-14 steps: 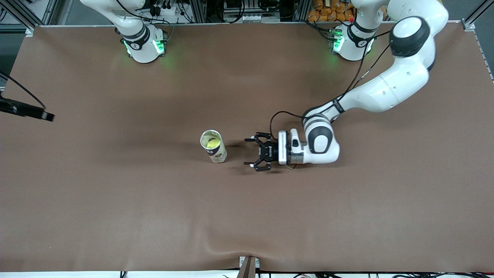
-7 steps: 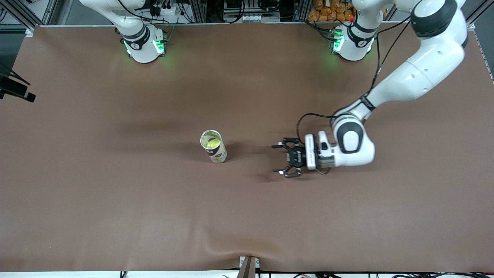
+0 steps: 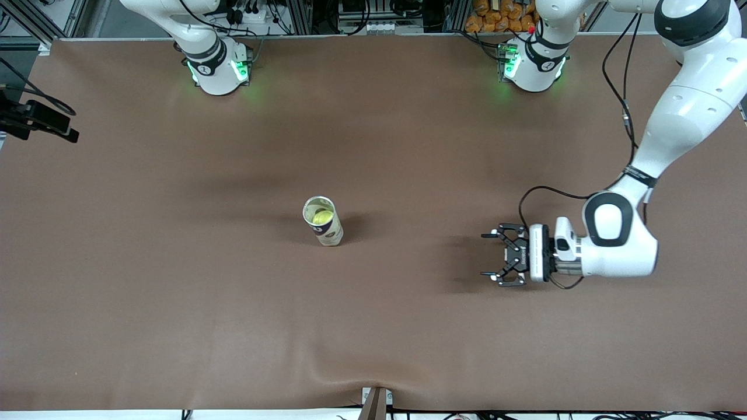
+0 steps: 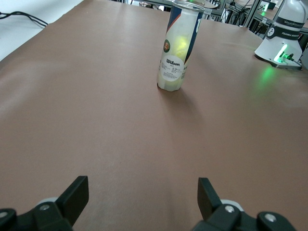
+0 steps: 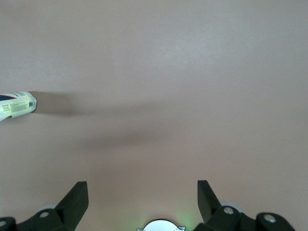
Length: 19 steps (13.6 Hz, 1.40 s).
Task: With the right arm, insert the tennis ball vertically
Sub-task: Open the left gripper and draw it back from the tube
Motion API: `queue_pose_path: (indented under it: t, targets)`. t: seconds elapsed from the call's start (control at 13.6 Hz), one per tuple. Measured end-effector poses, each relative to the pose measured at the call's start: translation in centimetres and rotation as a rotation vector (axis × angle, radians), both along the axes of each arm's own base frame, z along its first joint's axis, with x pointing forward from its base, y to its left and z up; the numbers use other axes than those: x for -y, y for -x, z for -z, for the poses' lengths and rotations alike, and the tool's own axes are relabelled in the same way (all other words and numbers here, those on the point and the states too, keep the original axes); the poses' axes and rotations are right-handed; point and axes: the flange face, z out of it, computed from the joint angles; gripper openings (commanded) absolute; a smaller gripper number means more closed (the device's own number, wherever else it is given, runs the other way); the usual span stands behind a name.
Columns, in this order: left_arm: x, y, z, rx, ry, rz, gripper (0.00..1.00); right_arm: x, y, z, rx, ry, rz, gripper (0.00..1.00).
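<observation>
Main hazard judged as toppling of the clear plastic tennis-ball tube with white and dark-blue label (image 3: 324, 224): tall, narrow-footed, probably light, unsupported on the brown cloth-covered worktop (image 3: 175, 303); likely to tip at any side contact from a passing finger or wrist. Second hazard judged as a needless re-grasp: with nothing loose seen on the worktop to pick up, reaching into the open mouth could catch the rim and drag the tube over. Seen inside the tube, below the rim: yellow-green felt tennis ball (image 3: 320, 217), showing through the wall in the left wrist view as a bright patch in the upper half above the label, not at the base; cannot tell what lies beneath it. Located near the middle of the worktop, upright, mouth open, no lid in view; insertion judged complete or close to it. Right tool (image 5: 142, 199) set up high toward the right arm's end of the worktop, looking straight down, fingers spread wide and empty, only the tube's base at the margin of its view. Left tool (image 3: 487, 254) set low over the worktop toward the left arm's end, well apart from the tube, pointing at it, fingers spread wide, nothing between them. Recommended: wide clearance around the tube on any retreat.
</observation>
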Motion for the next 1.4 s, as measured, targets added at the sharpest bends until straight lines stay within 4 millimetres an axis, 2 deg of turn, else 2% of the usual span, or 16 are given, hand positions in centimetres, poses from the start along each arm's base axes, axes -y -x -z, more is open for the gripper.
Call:
queue_pose_path:
  t: [0.15,0.44,0.74,0.88,1.03,1.25,1.4]
  targets:
    - [-0.7,-0.7,-0.3,-0.017,-0.05,-0.016,1.0,-0.1,0.2,-0.3,0.009,0.006,-0.004,1.0]
    - [-4.4,-2.3,-0.8,-0.087,-0.228,-0.054,1.0,-0.2,0.8,-0.8,0.001,0.016,-0.062,1.0]
    - [-6.1,-3.2,-2.0,-0.206,-0.394,-0.129,1.0,0.7,1.0,-1.3,0.009,0.021,-0.051,1.0]
    - [-5.9,-3.4,-2.4,-0.285,-0.485,-0.179,1.0,1.4,1.3,-1.4,0.002,0.021,-0.037,1.0]
    - [-5.4,-3.9,-3.6,-0.343,-0.593,-0.269,1.0,1.6,1.5,-1.5,-0.009,0.019,-0.034,1.0]
    - [-5.3,-4.3,-6.5,-0.381,-0.793,-0.457,1.0,1.7,1.6,-1.6,-0.014,0.019,-0.03,1.0]
    - [-4.2,-4.4,-9.6,-0.396,-0.867,-0.596,1.0,1.8,1.6,-1.6,-0.013,0.019,-0.028,1.0]
